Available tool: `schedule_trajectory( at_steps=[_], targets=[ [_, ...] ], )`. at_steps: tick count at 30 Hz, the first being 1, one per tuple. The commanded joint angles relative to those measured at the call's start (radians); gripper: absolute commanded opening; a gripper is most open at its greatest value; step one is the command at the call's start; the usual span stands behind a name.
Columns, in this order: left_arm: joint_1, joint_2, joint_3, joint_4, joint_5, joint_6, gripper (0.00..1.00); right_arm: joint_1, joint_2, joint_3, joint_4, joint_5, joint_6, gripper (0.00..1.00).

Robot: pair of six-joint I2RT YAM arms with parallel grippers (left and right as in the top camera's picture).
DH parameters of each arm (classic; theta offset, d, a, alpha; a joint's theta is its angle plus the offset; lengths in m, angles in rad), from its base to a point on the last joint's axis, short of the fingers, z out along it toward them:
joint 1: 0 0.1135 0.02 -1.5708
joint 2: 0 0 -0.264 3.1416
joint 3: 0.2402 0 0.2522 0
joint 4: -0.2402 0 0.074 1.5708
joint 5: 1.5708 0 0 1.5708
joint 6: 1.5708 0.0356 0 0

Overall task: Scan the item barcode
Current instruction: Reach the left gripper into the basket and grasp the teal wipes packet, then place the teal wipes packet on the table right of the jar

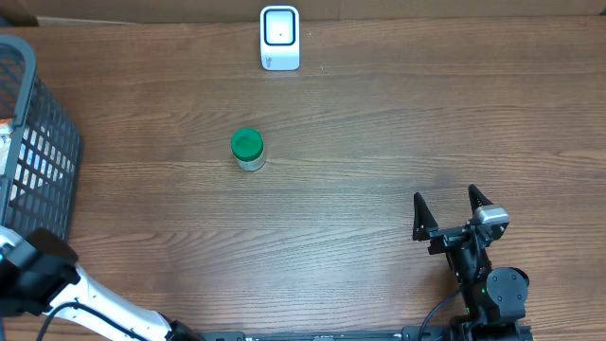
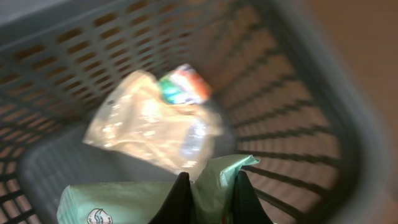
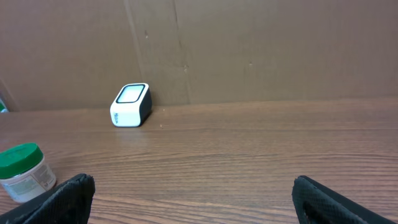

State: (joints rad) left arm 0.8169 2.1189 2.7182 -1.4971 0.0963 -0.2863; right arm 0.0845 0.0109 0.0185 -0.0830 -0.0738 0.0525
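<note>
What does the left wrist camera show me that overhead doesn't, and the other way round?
Left wrist only: the left gripper shut on a green packet above the grey basket, with a tan pouch and a small orange-and-green item behind it. Overhead only: the scanner, the green-lidded jar and the open right gripper. Both: the grey basket.

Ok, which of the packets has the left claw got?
The pale green packet, pinched in the left claw; the tan bag and orange-and-green pack lie beyond, not gripped.
</note>
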Motion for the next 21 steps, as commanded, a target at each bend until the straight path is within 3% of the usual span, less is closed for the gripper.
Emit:
schedule_trajectory(
  at_steps=[1,9,14,21],
  targets=[
    [-0.088,-0.102,0.1,-0.039,0.111,-0.005,0.04,-0.007,-0.008,-0.01,0.003,0.002,0.004,1.0],
    [-0.475,-0.175,0.11,-0.145,0.068,0.084,0.04,-0.007,-0.008,-0.01,0.003,0.002,0.004,1.0],
    [-0.769,-0.127,0.065,-0.191,-0.055,0.096,0.04,-0.007,-0.008,-0.01,0.003,0.003,0.004,1.0],
    [-1.077,0.043,-0.036,-0.145,-0.055,0.098,0.04,-0.007,-0.008,-0.01,0.003,0.002,0.004,1.0]
  ],
)
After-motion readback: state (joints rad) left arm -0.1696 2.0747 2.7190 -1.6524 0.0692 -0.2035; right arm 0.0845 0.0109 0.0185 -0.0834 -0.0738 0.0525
